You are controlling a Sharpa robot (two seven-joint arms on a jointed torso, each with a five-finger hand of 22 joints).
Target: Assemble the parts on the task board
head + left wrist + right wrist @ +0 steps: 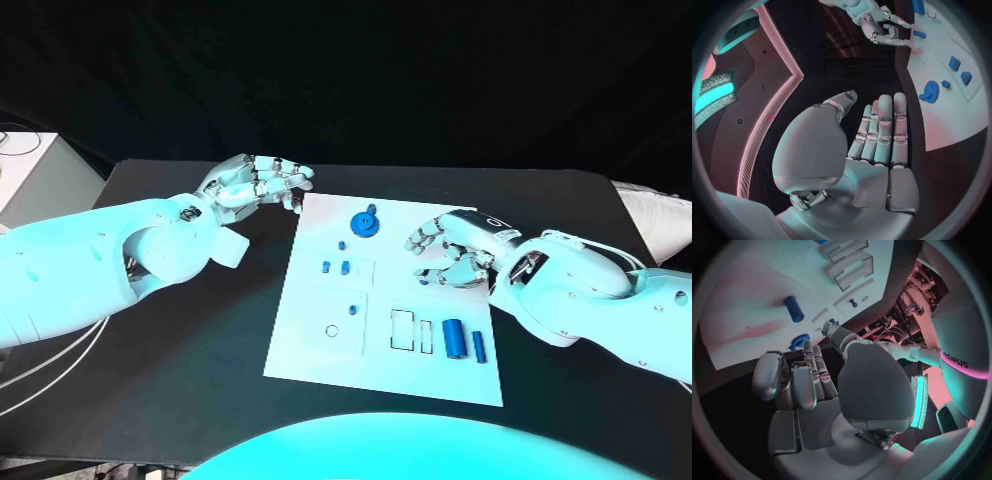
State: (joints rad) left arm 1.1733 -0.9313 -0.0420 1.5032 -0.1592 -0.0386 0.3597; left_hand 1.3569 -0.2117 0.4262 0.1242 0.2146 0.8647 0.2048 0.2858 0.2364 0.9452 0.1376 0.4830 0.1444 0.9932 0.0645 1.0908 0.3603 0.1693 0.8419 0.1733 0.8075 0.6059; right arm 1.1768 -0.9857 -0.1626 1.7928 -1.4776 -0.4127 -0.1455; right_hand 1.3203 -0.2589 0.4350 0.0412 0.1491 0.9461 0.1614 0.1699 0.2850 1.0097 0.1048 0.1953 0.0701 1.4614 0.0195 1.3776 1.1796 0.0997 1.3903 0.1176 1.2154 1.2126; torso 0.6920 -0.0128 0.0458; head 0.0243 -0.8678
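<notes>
The task board [310, 345] lay in the middle of the desk [173, 350], a white plate carrying the blue parts. A round blue part [366, 223] with a knob sat near the board's far edge, small blue pegs [336, 266] stood nearer the middle, and a blue cylinder [453, 338] lay beside a slimmer blue bar [479, 346] toward the near right corner (next to two outlined slots). The right robot hand [450, 250] hovered over the board's right edge, fingers curled inward, holding nothing. The left robot hand [257, 185] hung just off the board's far left corner, fingers loosely bent and apart, empty.
</notes>
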